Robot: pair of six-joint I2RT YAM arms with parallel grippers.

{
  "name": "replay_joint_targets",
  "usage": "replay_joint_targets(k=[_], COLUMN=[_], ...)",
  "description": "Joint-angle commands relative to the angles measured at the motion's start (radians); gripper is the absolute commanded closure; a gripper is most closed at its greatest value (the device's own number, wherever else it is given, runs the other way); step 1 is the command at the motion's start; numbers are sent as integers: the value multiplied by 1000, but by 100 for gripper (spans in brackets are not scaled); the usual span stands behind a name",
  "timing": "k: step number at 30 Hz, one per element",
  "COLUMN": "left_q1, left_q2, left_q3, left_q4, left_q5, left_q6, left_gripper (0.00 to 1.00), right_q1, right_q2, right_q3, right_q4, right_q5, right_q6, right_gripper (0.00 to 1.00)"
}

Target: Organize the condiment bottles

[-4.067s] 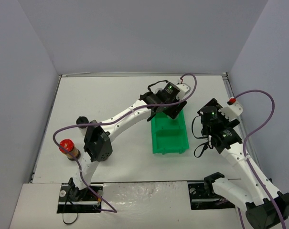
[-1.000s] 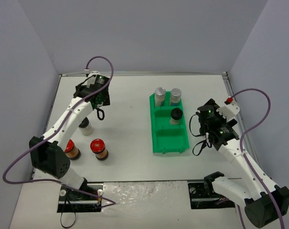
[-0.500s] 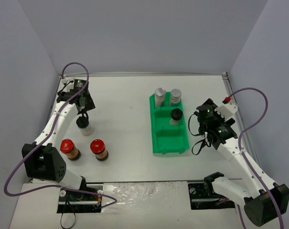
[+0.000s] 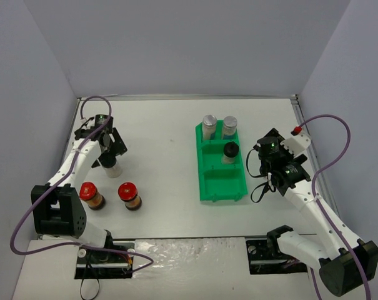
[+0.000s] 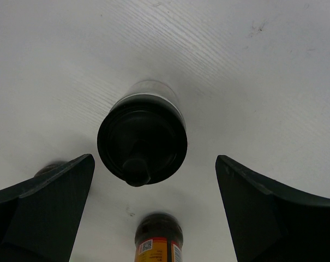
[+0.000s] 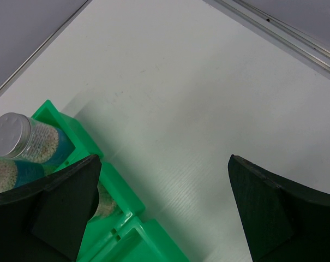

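A black-lidded condiment bottle [image 5: 142, 139] stands on the white table at the left, and my left gripper [image 4: 110, 153] hangs open right above it. Both fingers are well clear of its lid. Two red-lidded bottles [image 4: 89, 194] [image 4: 127, 192] stand nearer the front; one of them, dark brown with a label [image 5: 158, 240], shows low in the left wrist view. The green tray [image 4: 221, 181] holds two silver-lidded bottles [image 4: 209, 124] [image 4: 229, 124] at its far end and a black-lidded one [image 4: 230, 150] in front of them. My right gripper [image 4: 262, 167] is open and empty beside the tray's right wall.
The tray's near compartment [image 4: 223, 182] has nothing in it. Grey walls enclose the table on three sides, with a metal rail [image 6: 274, 30] along the edge. In the right wrist view the tray's corner [image 6: 61, 125] lies by my left finger.
My left arm has swung from the tray to the table's left side and come down over the black-lidded bottle, opening wider. The right arm has barely moved.
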Motion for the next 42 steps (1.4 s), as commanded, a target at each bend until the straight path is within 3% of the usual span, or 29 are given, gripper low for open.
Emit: replay_joint_targets(k=[1,21,29,31,33,34,37,42], left_q1=[9,43,49,47,49,49,47,37], left_q2=[-14,21,36,38,39,39,37,21], left_q3=[3,-55,-69,-71,-75,-75,-71,-33], left_q4=[49,86,93,99,103,102,101,107], left_q5=[31,22,30,36,40,40,44,65], left_q6=[-48,-93,-112,-112,-115,-116,-115,-56], left_gripper=[9,9,21,30,54,56,98,100], right_q1=[2,2,2,2,2,2,2,3], right_q2=[9,11,7,7,11,11,10,16], right_q3=[-2,-14,-19,-20,-19,-17,-20,-14], right_q4=[42,45,45,45,46,46,46,45], right_q5=[23,19,21,21,20,18,20,20], right_q6=[7,7,7,7,7,7,7,6], right_gripper=[0,0,0,0,0,0,0,0])
